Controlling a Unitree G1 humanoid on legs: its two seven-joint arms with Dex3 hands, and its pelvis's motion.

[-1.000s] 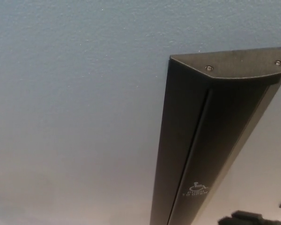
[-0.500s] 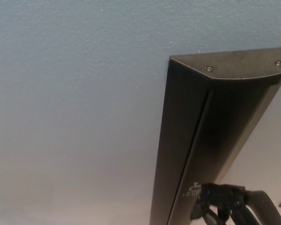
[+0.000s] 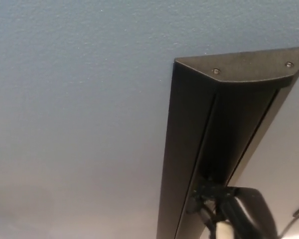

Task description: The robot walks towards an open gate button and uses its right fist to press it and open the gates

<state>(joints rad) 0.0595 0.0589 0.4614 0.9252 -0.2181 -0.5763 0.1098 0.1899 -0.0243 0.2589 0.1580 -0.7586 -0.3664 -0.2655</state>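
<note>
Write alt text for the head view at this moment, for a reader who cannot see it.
The robot's black right hand reaches up from the lower right against the lower part of a long black push-plate column mounted on a textured blue-grey wall. The column's flat top cap shows two screws. Only a tip of the left hand is in view, at the lower left edge.

No legible text, label, brand, number or sign appears anywhere in view. The long black push bar (image 3: 209, 144) on the blue wall (image 3: 74, 109) presents a plain face, its lower part covered by the robot's right hand (image 3: 224, 204).
</note>
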